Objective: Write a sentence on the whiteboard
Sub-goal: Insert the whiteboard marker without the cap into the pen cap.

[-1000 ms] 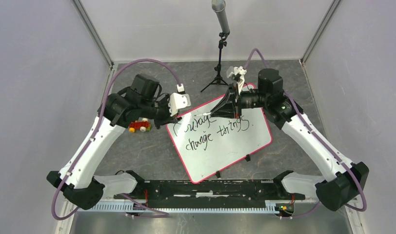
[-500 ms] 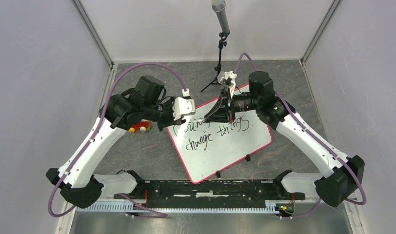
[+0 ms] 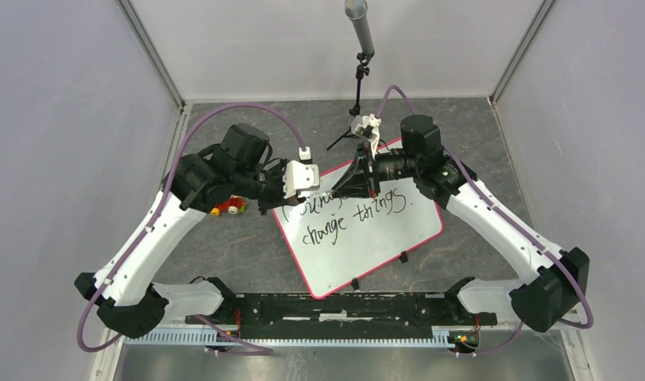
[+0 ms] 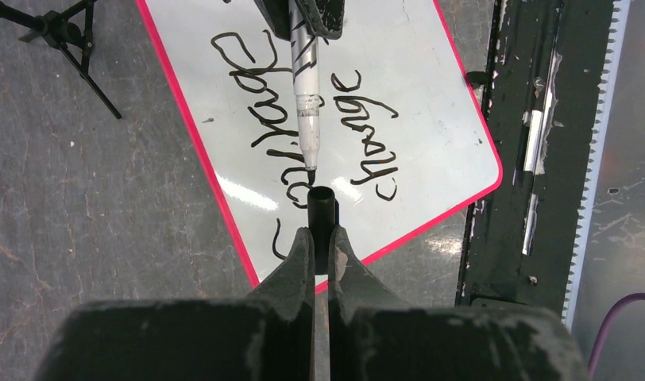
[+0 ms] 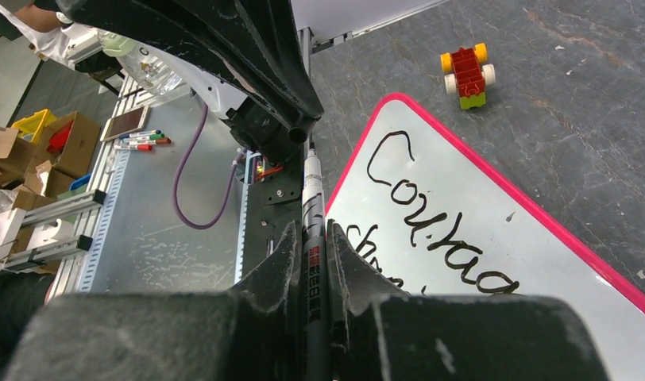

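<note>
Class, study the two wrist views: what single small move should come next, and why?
Probably ease the left pincer forward so the cap it grips goes over the marker tip. Tip and cap mouth are nearly lined up, just apart, and the sentence on the whiteboard looks finished.

Finishes I am reading off the feeds

The whiteboard [image 4: 438, 103] is gleaming smooth, glossy white and catching streaks of glare, its pink-red rim looking like shiny plastic. The surface [image 4: 81, 222] under it is showing matt, mottled grey, stone-like. I am seeing the left end effector [image 4: 321, 238] and the right end effector [image 5: 311, 238] as rough, scuffed matt black plastic. The marker [image 5: 313, 198] is shining as smooth white plastic, the cap [image 4: 322, 208] as smooth black plastic, and the toy car [image 5: 465, 75] as glossy plastic bricks.
</note>
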